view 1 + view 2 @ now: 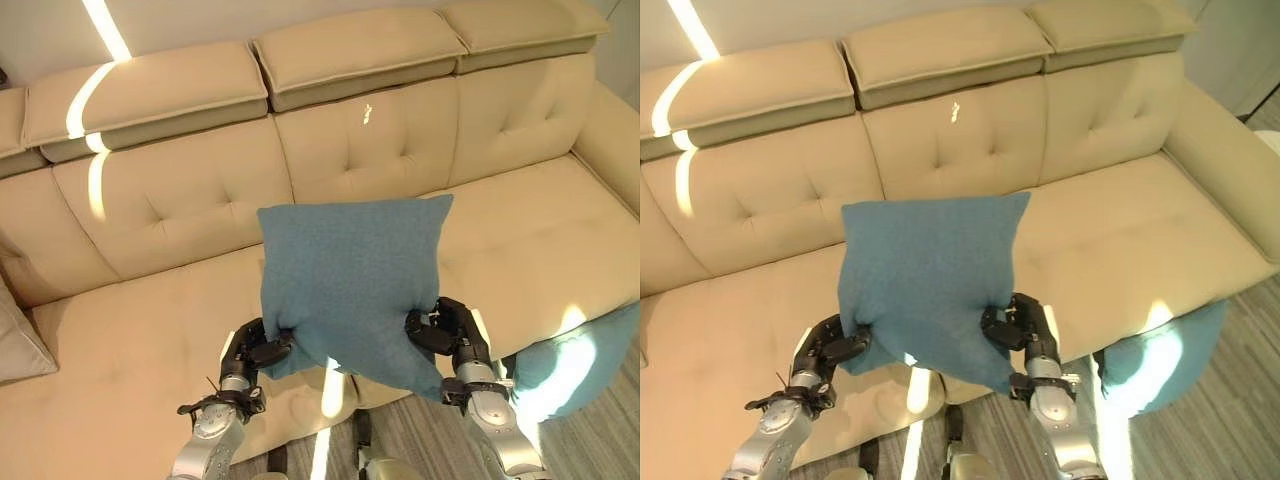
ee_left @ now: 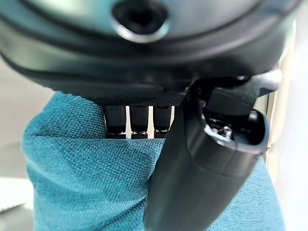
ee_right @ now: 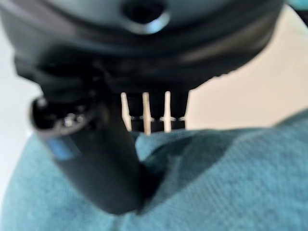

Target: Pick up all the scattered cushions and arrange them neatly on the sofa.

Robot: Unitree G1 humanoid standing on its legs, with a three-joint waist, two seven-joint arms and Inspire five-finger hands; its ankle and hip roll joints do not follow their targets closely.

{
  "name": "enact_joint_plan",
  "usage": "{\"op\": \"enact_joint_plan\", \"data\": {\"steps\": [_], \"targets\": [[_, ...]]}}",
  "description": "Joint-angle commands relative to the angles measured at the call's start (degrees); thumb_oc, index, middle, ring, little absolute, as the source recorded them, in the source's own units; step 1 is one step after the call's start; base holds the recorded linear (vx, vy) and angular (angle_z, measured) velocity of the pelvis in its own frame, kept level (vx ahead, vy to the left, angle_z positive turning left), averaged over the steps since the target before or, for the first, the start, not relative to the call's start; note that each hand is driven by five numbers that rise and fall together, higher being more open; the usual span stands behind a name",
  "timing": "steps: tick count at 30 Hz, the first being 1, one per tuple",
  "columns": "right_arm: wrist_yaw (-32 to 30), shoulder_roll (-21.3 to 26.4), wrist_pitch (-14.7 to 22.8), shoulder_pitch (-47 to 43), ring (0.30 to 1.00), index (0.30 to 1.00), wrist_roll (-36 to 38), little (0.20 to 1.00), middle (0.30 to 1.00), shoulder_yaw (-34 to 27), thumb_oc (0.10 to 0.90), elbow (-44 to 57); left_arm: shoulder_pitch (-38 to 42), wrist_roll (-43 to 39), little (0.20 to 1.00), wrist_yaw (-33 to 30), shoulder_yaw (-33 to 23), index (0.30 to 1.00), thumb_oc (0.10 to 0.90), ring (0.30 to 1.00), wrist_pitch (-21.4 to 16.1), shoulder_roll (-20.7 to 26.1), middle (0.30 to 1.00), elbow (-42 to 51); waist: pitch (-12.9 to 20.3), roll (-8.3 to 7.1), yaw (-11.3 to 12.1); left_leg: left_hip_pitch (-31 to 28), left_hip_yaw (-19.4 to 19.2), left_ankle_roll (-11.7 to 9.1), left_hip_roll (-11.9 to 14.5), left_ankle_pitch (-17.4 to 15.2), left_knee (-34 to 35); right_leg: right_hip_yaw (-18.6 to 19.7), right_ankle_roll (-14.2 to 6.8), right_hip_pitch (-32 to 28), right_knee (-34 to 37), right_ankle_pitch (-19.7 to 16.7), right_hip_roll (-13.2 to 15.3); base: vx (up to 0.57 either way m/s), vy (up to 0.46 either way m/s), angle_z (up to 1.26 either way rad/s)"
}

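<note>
I hold a square teal cushion (image 1: 350,275) upright in the air above the front of the beige sofa's seat (image 1: 130,340). My left hand (image 1: 258,350) pinches its lower left corner and my right hand (image 1: 445,328) pinches its lower right edge. In the left wrist view the thumb (image 2: 192,183) presses the teal cloth (image 2: 86,183) against the fingers. In the right wrist view the thumb (image 3: 101,168) clamps the cloth (image 3: 231,183) the same way. A second teal cushion (image 1: 575,365) lies low at the right, against the sofa's front edge by the floor.
The sofa's tufted backrest (image 1: 400,140) and headrests (image 1: 350,55) stand behind the held cushion. A beige cushion (image 1: 18,345) leans at the far left of the seat. The right armrest (image 1: 615,130) bounds the seat. Grey wood floor (image 1: 420,440) shows below.
</note>
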State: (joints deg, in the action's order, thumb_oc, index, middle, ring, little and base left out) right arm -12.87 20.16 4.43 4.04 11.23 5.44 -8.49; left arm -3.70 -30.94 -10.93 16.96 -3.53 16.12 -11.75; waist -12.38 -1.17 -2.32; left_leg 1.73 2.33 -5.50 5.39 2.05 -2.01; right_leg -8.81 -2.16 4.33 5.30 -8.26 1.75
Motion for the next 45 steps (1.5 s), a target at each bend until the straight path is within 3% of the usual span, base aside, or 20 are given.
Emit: {"op": "enact_joint_plan", "data": {"steps": [1,2,3,7,14,18,21,22,24,25,28,34,38,41,42,45], "targets": [[1.06,-0.20,9.40,-4.55,0.300,0.300,-1.01,0.300,0.300,1.35,0.400,10.27,6.19,-0.23,0.300,4.61,2.16,0.300,0.400,0.300,-9.42,-0.24,0.300,12.28,5.84,-2.82,-0.01,2.96,-4.51,0.85,-1.47,-8.26,-9.49,1.00,-4.06,-2.29,-4.65,9.44,3.18,0.05,-0.137,0.38],[0.93,0.06,9.34,-3.84,0.300,0.300,-0.43,0.300,0.300,0.58,0.400,10.48,5.97,-0.70,0.300,4.83,2.38,0.300,0.400,0.300,-9.24,-0.52,0.300,12.03,5.63,-2.80,-0.69,3.98,-7.29,1.01,-0.53,-8.22,-11.14,-0.49,-3.69,-3.42,-4.26,10.20,3.12,0.05,-0.137,0.29],[0.94,0.06,9.33,-3.81,0.300,0.300,-0.42,0.300,0.300,0.57,0.400,10.50,5.96,-0.70,0.300,4.83,2.38,0.300,0.400,0.300,-9.24,-0.51,0.300,12.04,5.63,-2.80,-0.72,4.03,-7.25,1.00,-0.53,-8.25,-11.23,-0.53,-3.69,-3.44,-4.24,10.20,3.12,0.07,-0.126,0.30],[0.94,-0.51,9.27,-2.27,0.300,0.300,0.61,0.300,0.300,-0.93,0.400,10.86,5.74,-0.15,0.300,5.69,2.85,0.300,0.400,0.300,-8.34,-0.39,0.300,11.53,6.33,-2.64,-1.39,6.64,-14.07,2.92,-2.52,-6.13,-7.54,-2.55,-3.81,-4.46,-3.33,10.86,2.50,0.07,-0.046,0.44],[1.07,-2.11,9.17,-2.71,0.300,0.300,1.45,0.300,0.300,0.07,0.400,10.82,4.79,0.84,0.300,5.51,2.44,0.300,0.400,0.300,-7.80,0.45,0.300,12.38,7.45,-2.08,-0.60,4.06,-12.95,3.92,-4.73,-4.62,-0.21,-1.46,-4.39,-4.56,-5.57,12.54,1.45,0.14,0.094,0.00],[1.65,-3.62,8.48,-3.56,0.300,0.300,0.81,0.300,0.300,1.34,0.400,10.48,4.61,0.97,0.300,4.75,1.54,0.300,0.400,0.300,-7.93,1.68,0.300,13.00,5.99,-1.66,-0.28,1.52,-14.55,5.34,-4.32,-3.12,3.86,0.24,-7.45,2.37,-18.16,11.46,3.55,0.02,0.138,-0.39],[1.56,-4.13,8.75,-3.42,0.300,0.300,0.68,0.300,0.300,1.37,0.400,10.48,5.12,1.39,0.300,4.75,1.27,0.300,0.400,0.300,-8.37,2.05,0.300,12.86,5.60,-1.38,-0.65,1.27,-13.98,5.39,-4.17,-3.06,4.95,2.35,-7.69,4.28,-19.90,12.24,3.52,0.02,0.050,-0.07],[1.49,-4.40,8.87,-3.32,0.300,0.300,0.49,0.300,0.300,0.93,0.400,10.33,5.63,1.71,0.300,4.93,1.28,0.300,0.400,0.300,-8.83,2.09,0.300,12.62,5.69,-1.25,-1.00,0.86,-13.25,5.18,-4.57,-3.21,5.67,4.29,-7.28,4.43,-17.13,12.08,3.88,0.06,0.000,0.30],[1.48,-4.50,8.93,-3.80,0.300,0.300,0.72,0.300,0.300,0.85,0.400,10.11,5.69,1.67,0.300,5.14,1.10,0.300,0.400,0.300,-9.04,2.19,0.300,12.75,5.65,-0.93,-1.10,0.39,-12.82,4.95,-4.65,-3.58,5.88,4.63,-7.38,4.80,-13.34,10.30,4.93,0.10,-0.018,0.40],[1.48,-4.50,8.93,-3.80,0.300,0.300,0.72,0.300,0.300,0.85,0.400,10.11,5.69,1.67,0.300,5.14,1.10,0.300,0.400,0.300,-9.04,2.18,0.300,12.75,5.64,-0.92,-1.12,0.37,-12.80,4.95,-4.64,-3.58,5.88,4.61,-7.37,4.76,-13.30,10.28,4.93,0.11,-0.026,0.31],[2.06,-5.52,9.03,-5.33,0.300,0.300,1.64,0.300,0.300,2.49,0.400,9.58,5.48,2.54,0.300,5.05,0.30,0.300,0.400,0.300,-9.53,2.03,0.300,12.89,5.85,-1.83,-0.68,-1.72,-12.24,4.61,-5.90,-4.89,5.90,2.40,-8.56,3.43,-4.64,6.17,6.54,0.15,-0.042,0.21],[2.20,-4.71,9.00,-6.76,0.300,0.300,0.29,0.300,0.300,3.72,0.400,9.72,7.33,4.60,0.300,4.04,0.28,0.300,0.400,0.300,-10.36,1.76,0.300,13.97,7.44,-1.87,-0.37,-2.59,-11.72,3.84,-5.19,-5.02,7.01,1.82,-8.38,0.64,-0.61,5.12,5.58,0.09,-0.066,0.13],[-3.11,-2.57,9.55,-14.72,0.300,0.300,-3.83,0.300,0.300,5.92,0.400,6.71,16.47,6.57,0.300,-0.84,3.16,0.300,0.400,0.300,-11.86,1.09,0.300,11.15,6.29,-1.50,-0.21,2.04,-10.52,2.36,-3.41,-2.93,7.01,1.18,-8.06,3.28,-0.30,6.14,4.42,-0.10,-0.152,0.23],[-3.16,-2.55,9.63,-14.99,0.300,0.300,-3.84,0.300,0.300,5.90,0.400,6.53,16.75,6.58,0.300,-0.87,3.16,0.300,0.400,0.300,-11.95,1.03,0.300,10.96,6.34,-1.45,-0.29,2.32,-10.43,2.35,-3.41,-2.86,7.01,1.10,-8.04,3.51,-0.30,6.11,4.43,-0.09,-0.063,0.19],[-9.57,0.28,9.27,-25.72,0.300,0.300,-8.11,0.300,0.300,7.39,0.400,0.97,28.73,8.37,0.300,-6.37,5.47,0.300,0.400,0.300,-14.59,-0.45,0.300,6.15,5.01,0.11,-1.05,10.34,-9.25,0.44,-2.37,-0.79,7.01,0.85,-7.89,10.61,-0.30,5.26,3.93,-0.26,-0.166,0.01],[-14.78,2.29,9.00,-35.59,0.300,0.300,-11.53,0.300,0.300,9.67,0.400,-4.48,38.21,9.18,0.300,-10.33,7.51,0.300,0.400,0.300,-16.45,-0.47,0.300,1.03,5.27,0.55,-1.06,15.77,-8.80,-0.25,-2.45,0.96,7.01,0.79,-7.73,15.65,-0.30,3.92,3.74,-0.16,-0.096,0.49]]}}
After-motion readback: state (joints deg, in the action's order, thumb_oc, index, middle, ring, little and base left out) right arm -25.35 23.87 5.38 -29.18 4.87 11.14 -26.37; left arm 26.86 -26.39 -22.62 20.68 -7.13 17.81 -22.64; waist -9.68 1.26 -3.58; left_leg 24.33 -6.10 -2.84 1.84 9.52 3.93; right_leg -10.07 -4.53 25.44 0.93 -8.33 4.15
